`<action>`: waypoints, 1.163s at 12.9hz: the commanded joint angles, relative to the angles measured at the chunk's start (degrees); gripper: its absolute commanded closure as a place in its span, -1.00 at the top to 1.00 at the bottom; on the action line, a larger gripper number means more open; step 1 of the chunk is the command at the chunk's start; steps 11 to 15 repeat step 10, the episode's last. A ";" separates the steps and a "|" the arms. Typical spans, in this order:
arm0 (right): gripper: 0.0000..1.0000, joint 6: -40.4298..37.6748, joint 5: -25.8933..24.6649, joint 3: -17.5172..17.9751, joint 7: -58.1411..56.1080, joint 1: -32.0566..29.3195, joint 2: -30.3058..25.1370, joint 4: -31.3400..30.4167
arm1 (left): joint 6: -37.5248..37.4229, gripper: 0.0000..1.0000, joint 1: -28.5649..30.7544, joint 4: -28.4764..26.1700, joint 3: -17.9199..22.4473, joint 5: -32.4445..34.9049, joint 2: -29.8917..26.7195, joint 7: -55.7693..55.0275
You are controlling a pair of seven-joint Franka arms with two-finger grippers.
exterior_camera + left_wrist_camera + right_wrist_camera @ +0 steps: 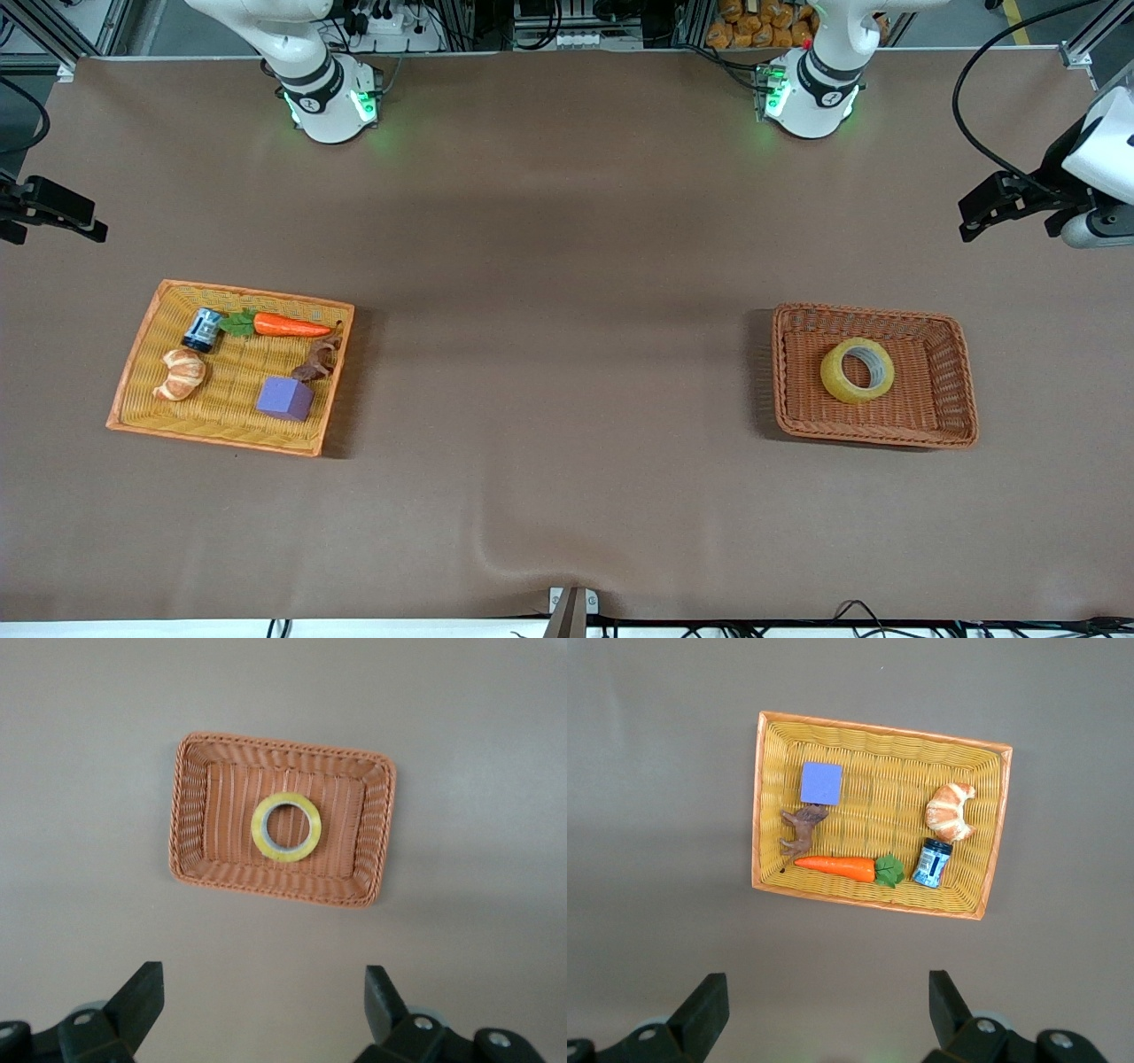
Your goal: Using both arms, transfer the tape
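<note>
The tape (857,369), a yellowish ring with a grey-white core, lies flat in a brown wicker basket (788,381) toward the left arm's end of the table. It also shows in the left wrist view (285,827), inside the basket (190,815). My left gripper (967,221) hangs high over bare table at that end, apart from the basket. Its fingers are open and empty (264,974). My right gripper (89,221) hangs over the table's other end, open and empty (826,979).
A yellow wicker tray (142,354) toward the right arm's end holds a carrot (288,325), a croissant (182,373), a purple cube (284,397), a small blue jar (203,329) and a brown figure (317,361). The brown table cloth ripples near the front edge (496,549).
</note>
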 commanded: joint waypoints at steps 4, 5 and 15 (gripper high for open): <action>1.00 -0.85 0.69 0.19 -0.21 -0.47 -0.20 0.74 | -2.80 1.00 0.35 0.80 -0.56 0.42 -1.64 5.69; 1.00 -0.76 0.69 0.19 -0.21 -0.47 -0.20 0.74 | -2.80 1.00 0.26 0.80 -0.65 0.42 -1.73 6.21; 1.00 -0.49 0.61 0.19 -0.12 -0.47 -0.20 0.74 | -2.80 1.00 -0.18 1.94 -0.12 0.16 -1.46 6.04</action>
